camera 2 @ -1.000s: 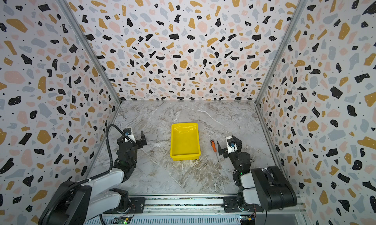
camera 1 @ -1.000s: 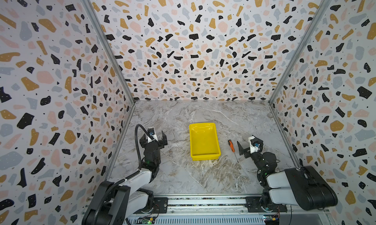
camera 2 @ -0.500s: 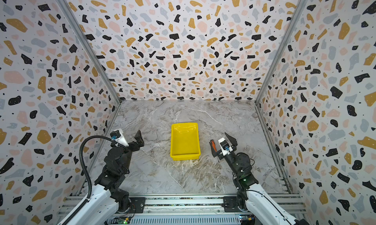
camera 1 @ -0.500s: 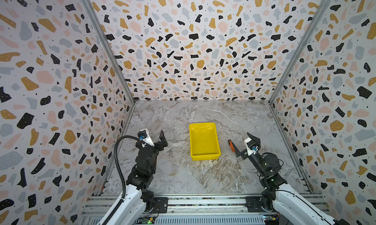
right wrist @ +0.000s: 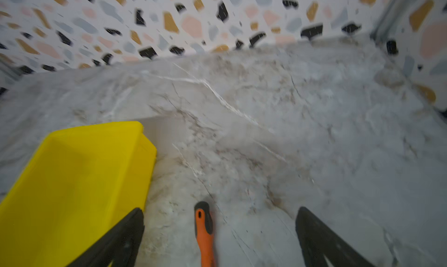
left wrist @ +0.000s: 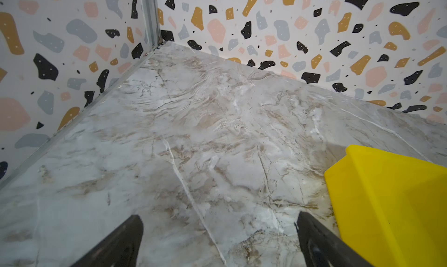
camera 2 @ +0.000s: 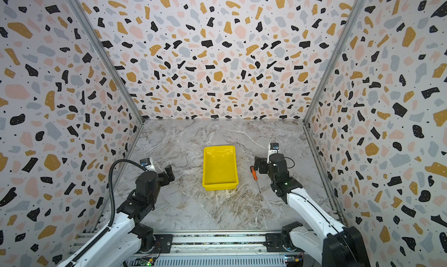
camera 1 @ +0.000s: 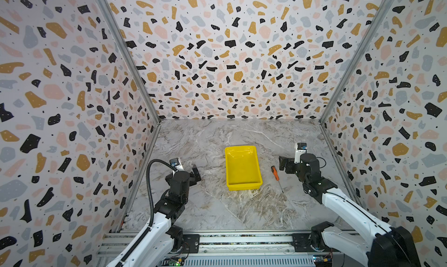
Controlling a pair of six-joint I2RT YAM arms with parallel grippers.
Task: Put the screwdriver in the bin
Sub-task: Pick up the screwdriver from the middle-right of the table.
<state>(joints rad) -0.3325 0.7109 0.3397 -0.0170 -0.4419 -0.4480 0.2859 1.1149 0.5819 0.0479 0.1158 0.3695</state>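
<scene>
The screwdriver [camera 1: 275, 173] [camera 2: 254, 174] lies flat on the marble table just right of the bin [camera 1: 244, 186] [camera 2: 220, 186], its thin shaft pointing toward the front. The yellow bin sits mid-table with nothing inside. My right gripper [camera 1: 284, 163] [camera 2: 258, 164] hangs open well above the table, a little right of the handle's black end. In the right wrist view the orange handle [right wrist: 204, 232] lies between the spread fingers of the gripper [right wrist: 219, 212], untouched, with the bin [right wrist: 72, 181] beside one finger. My left gripper [camera 1: 192, 174] [camera 2: 168, 172] [left wrist: 217, 220] is open over bare table left of the bin [left wrist: 387, 205].
Terrazzo-patterned walls [camera 1: 232, 60] close in the table on three sides. A metal rail [camera 1: 217, 240] carrying both arm bases runs along the front edge. A black cable [camera 1: 151, 188] loops beside the left arm.
Both grippers have moved only a little, the left one toward the front rail. The right gripper has risen slightly. Screwdriver and bin have stayed put.
</scene>
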